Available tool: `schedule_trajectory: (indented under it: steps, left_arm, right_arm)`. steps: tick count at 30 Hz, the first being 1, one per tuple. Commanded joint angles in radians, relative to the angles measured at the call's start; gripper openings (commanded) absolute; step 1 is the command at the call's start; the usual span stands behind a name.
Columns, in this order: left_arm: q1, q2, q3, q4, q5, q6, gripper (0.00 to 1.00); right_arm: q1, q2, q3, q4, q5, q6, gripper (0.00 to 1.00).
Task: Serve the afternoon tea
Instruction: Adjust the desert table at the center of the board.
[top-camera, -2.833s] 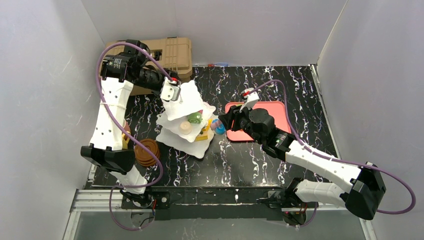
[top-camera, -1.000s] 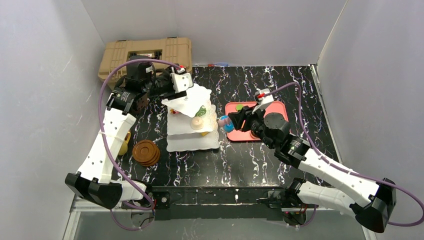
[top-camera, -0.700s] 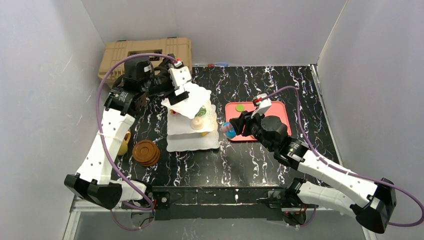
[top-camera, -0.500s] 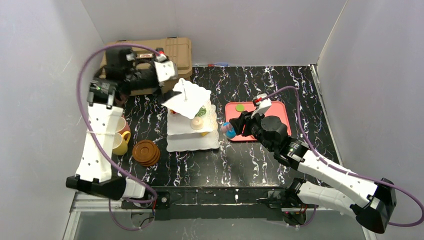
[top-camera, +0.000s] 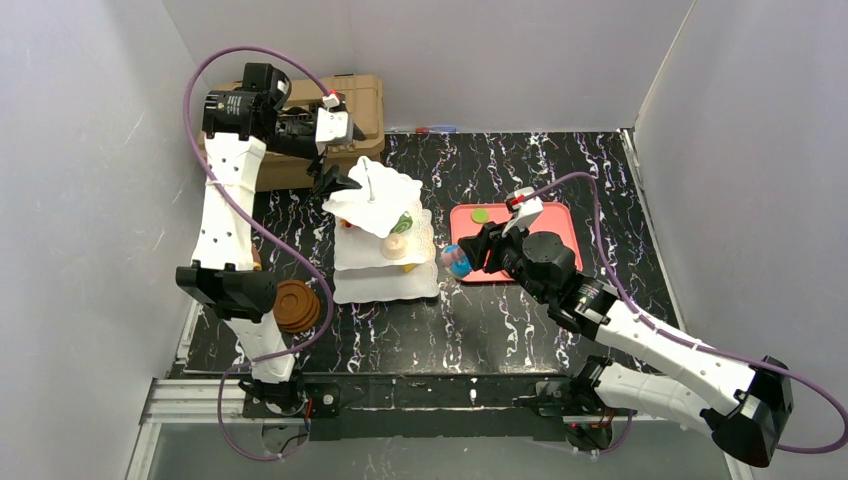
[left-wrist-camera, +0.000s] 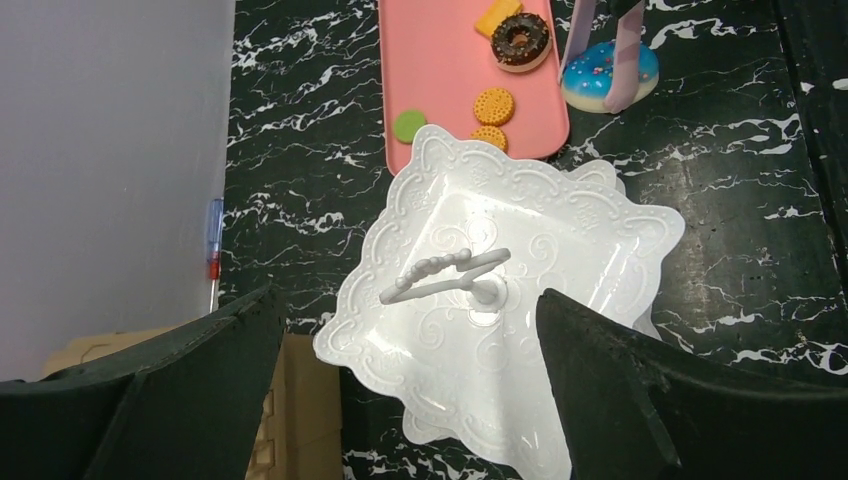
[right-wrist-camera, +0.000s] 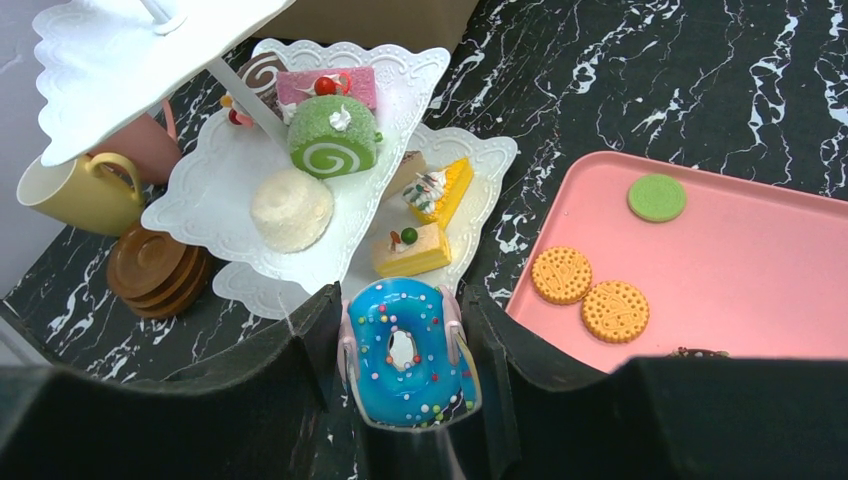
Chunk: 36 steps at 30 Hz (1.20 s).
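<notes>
The left tool (left-wrist-camera: 407, 293) has its fingers wide apart and holds nothing. The white three-tier square-plated plastic stand (left-wrist-camera: 560, 240), scalloped and embossed, sits directly below it on the black marbled surface (left-wrist-camera: 720, 150). The right tool (right-wrist-camera: 400, 345) is clamped on a glossy blue ring-shaped sprinkled toy doughnut (right-wrist-camera: 385, 385). The stand's lowest tier lies just ahead of it.

The left arm (top-camera: 228, 200) rises tall along the left of the frame and folds over at upper left; the left end effector (top-camera: 337, 182) points more sideways than down, its fingers spread wide apart. The right arm (top-camera: 650, 335) stretches low from lower right toward centre; the right end effector (top-camera: 458, 261) is clamped on a blue doughnut (right-wrist-camera: 405, 355).
</notes>
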Motion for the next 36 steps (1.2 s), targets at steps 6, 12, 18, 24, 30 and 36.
schedule_trajectory:
  steps: [6, 12, 18, 24, 30, 36]
  left_arm:
    - [-0.020, -0.017, 0.008, -0.025, 0.077, -0.020, 0.80]
    - [-0.030, -0.013, -0.002, -0.034, 0.082, -0.031, 0.57]
    - [-0.043, -0.013, -0.021, -0.046, 0.074, -0.032, 0.52]
    - [-0.044, -0.001, -0.016, -0.034, 0.064, -0.044, 0.42]
    - [-0.044, -0.006, 0.020, -0.024, 0.088, -0.076, 0.31]
    - [-0.044, -0.042, 0.014, 0.015, 0.103, -0.130, 0.26]
  right_arm:
    - [0.005, -0.014, 0.015, 0.049, -0.008, 0.021, 0.21]
    - [0.005, -0.009, 0.016, 0.053, -0.006, 0.029, 0.20]
    - [0.005, -0.017, 0.015, 0.046, -0.001, 0.034, 0.19]
    - [0.005, -0.015, 0.018, 0.045, 0.000, 0.039, 0.19]
    - [0.005, -0.007, 0.024, 0.046, -0.005, 0.040, 0.18]
    - [0.005, -0.006, 0.025, 0.046, -0.010, 0.044, 0.18]
